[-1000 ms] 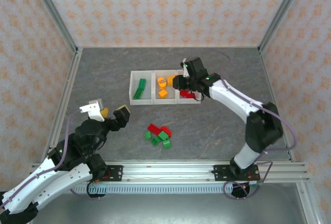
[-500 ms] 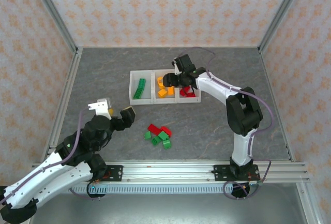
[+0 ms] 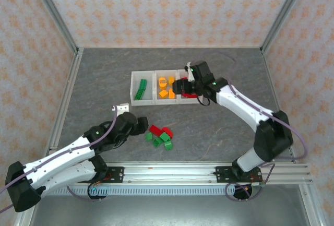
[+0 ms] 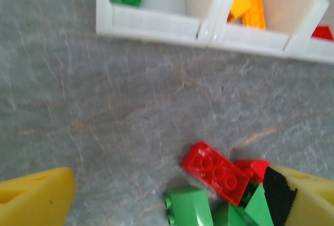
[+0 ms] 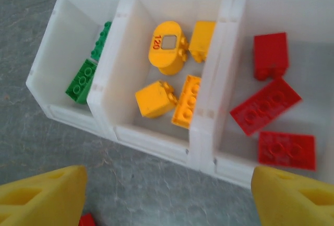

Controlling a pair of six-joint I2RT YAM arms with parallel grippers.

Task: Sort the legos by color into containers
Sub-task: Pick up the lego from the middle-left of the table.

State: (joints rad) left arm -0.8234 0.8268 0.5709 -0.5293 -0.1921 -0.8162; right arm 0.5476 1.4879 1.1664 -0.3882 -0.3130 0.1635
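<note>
The top camera looks down across the whole worktop [image 3: 104, 80] from its near edge; both wrist cameras face down close, sharing the containers [image 3: 143, 102].

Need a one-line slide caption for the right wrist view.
Open right gripper looking down on three joined bins: green bricks, orange-yellow bricks, red bricks, one color per bin.

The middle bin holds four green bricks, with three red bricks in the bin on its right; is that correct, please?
Not quite: the four bricks in the middle bin are orange-yellow, not green, as the right wrist view shows. The three red bricks do lie in the bin on its right.
</note>
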